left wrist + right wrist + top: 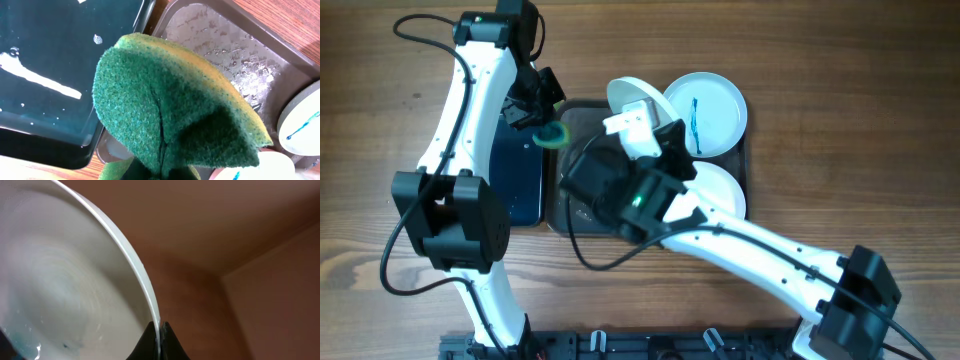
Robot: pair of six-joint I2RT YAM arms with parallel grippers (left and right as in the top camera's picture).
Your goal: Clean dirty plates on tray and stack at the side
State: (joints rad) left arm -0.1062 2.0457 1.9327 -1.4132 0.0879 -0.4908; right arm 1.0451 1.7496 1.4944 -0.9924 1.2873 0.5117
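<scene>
My right gripper is shut on the rim of a white plate and holds it tilted above the dark grey-brown tray. The right wrist view shows the jaws pinching that plate, with a faint teal trace low in its bowl. My left gripper is shut on a green and yellow sponge, just left of the held plate. The sponge fills the left wrist view and hides the fingers. A second plate with a blue smear lies at the tray's back right. A third plate lies in front of it, partly under my right arm.
A narrower glossy black tray holding water lies left of the big tray; it also shows in the left wrist view. The big tray's floor is wet with droplets. Bare wooden table surrounds both trays.
</scene>
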